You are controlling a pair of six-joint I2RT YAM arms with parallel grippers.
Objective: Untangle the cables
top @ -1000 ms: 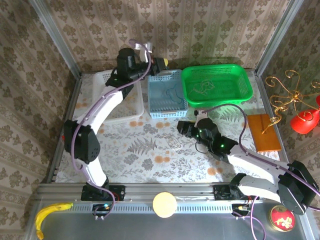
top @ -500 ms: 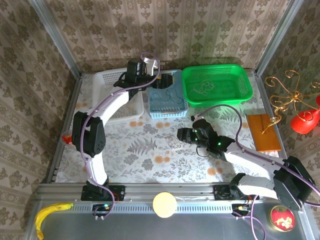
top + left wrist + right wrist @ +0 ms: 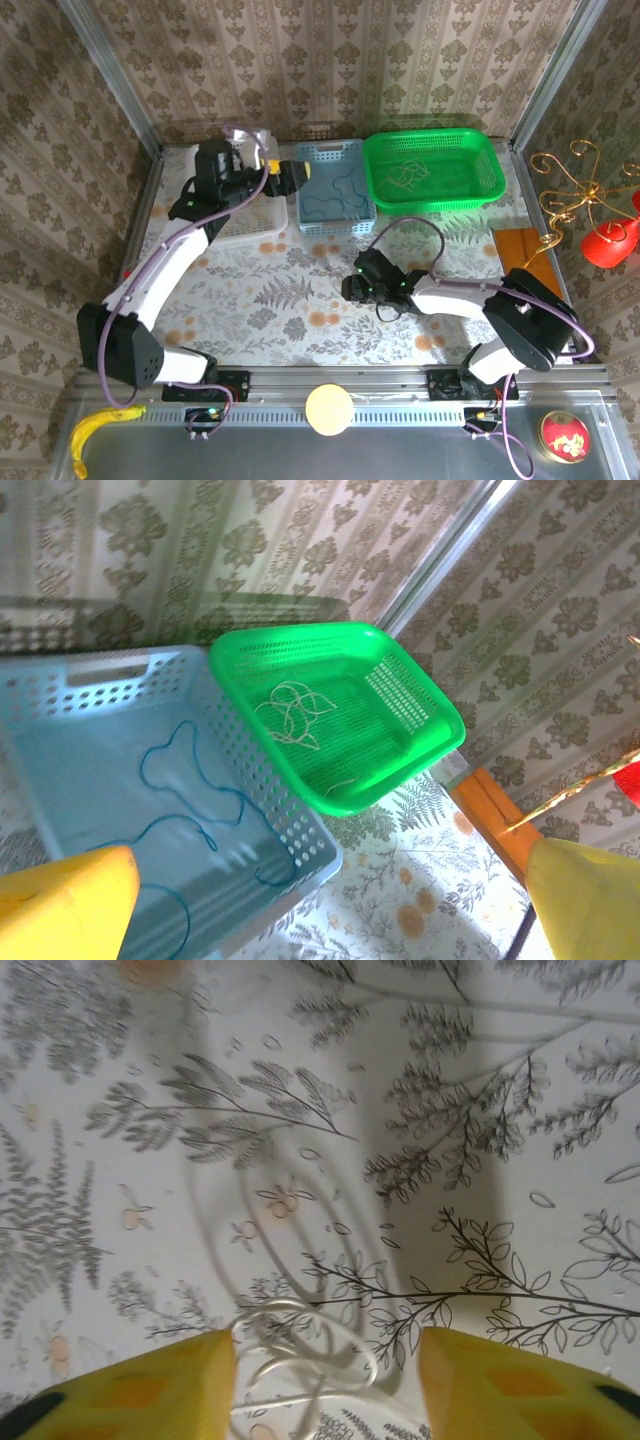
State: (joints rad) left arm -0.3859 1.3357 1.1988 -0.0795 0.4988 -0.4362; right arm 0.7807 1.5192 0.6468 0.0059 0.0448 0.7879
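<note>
**A:** Working down from the big stuff. The flowered tablecloth (image 3: 280,310) is covering most of the table. Three baskets are sitting in a row along the top of the overhead frame: white basket (image 3: 250,232) at left, blue basket (image 3: 330,150) in the centre, green basket (image 3: 430,203) at right.

**B:** And the arms?

**A:** The left gripper (image 3: 298,172) is hanging over the seam between the white and blue baskets, fingers spread wide, carrying nothing. The right gripper (image 3: 325,1380) is sitting low near the centre of the frame. Its fingers are standing apart, straddling the pale cable (image 3: 300,1345) without pinching it.

**B:** How are the cables going to handle?

**A:** I'm judging them light, limp and thin. They're likely to slip off a pad unless pinched squarely, and to drag along any loop they cross. The best hold on the pale one is looking like the arc lying between the yellow fingertips (image 3: 130,1380), at the bottom of the right wrist view.

**B:** Looks?

**A:** The pale one is lying in overlapping loops, nearly vanishing against the print, so I can't tell if it's knotted. The dark blue cable (image 3: 190,790) is snaking loosely across the blue basket's floor. A whitish cable (image 3: 292,710) is lying bunched mid-floor in the green basket.
</note>
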